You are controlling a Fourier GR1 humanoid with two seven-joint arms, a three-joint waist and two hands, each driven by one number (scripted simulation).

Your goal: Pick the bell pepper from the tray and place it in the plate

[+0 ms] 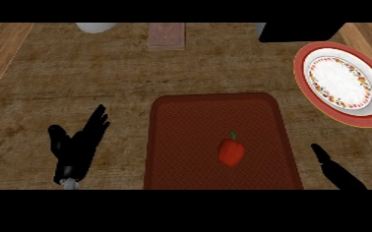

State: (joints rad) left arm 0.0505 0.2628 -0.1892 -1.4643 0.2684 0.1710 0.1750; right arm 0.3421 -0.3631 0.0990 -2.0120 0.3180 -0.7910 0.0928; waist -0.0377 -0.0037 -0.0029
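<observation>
Lying mid-tray, bell pepper, plate cut by right edge, left hand fingers straight, right hand fingers unclear

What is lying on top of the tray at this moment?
Only the red bell pepper lies on the dark red tray, right of its middle, green stem pointing away. The tray surface directly under the pepper is covered.
</observation>
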